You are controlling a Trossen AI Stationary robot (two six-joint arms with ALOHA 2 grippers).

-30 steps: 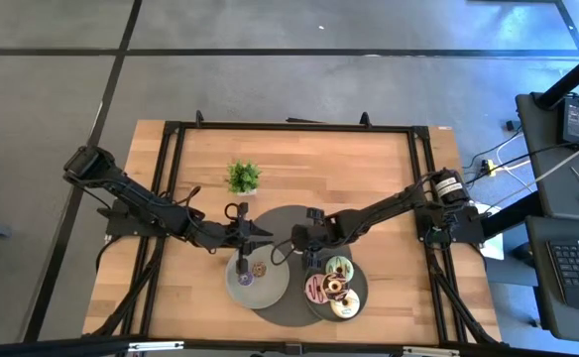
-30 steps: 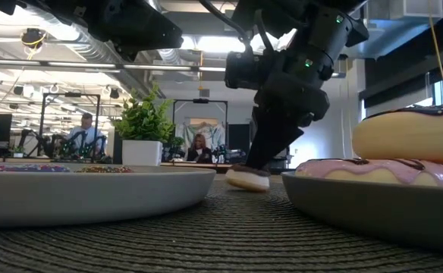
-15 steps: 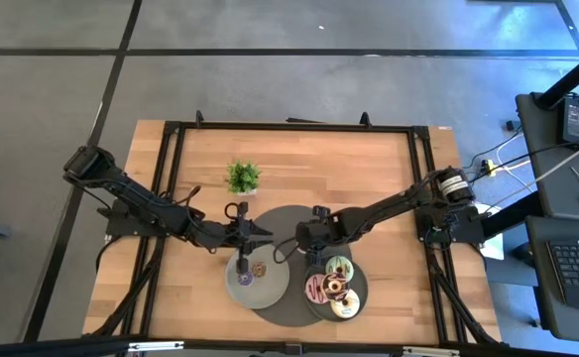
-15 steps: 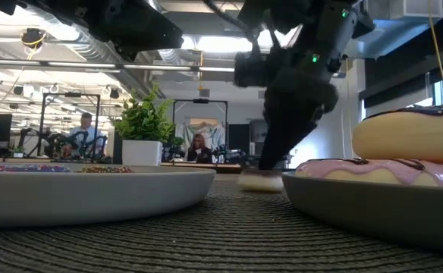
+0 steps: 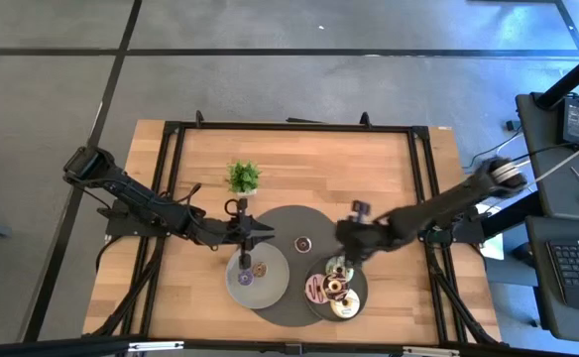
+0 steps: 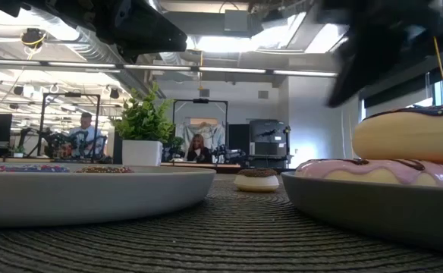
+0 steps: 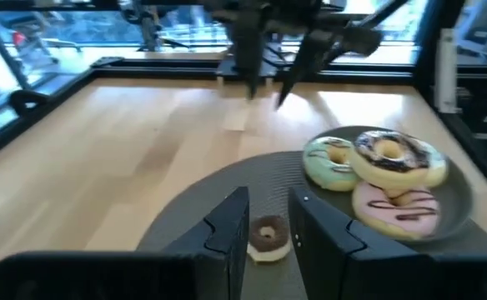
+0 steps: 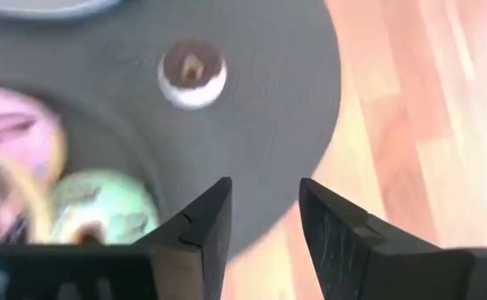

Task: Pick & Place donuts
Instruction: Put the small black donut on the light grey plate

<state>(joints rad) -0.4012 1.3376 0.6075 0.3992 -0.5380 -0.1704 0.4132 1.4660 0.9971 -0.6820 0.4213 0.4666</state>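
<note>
Two grey plates are sitting on our round dark mat [image 5: 280,223]: the left plate [image 5: 242,285] and the right plate [image 5: 358,288] carrying the big donuts [image 5: 331,288]. Our left gripper [image 5: 244,264] is hovering, fingers parted, over the left plate. Our right gripper [image 5: 348,260], fingers released, is hanging near the right plate. The tiny chocolate donut [image 5: 302,244] is lying alone on the mat.

Left hand [image 5: 257,232] and right hand [image 5: 353,224] both hover with fingers parted.

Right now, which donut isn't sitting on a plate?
The small chocolate-topped donut, alone on the dark mat between the two plates; every other donut lies on a grey plate.
</note>
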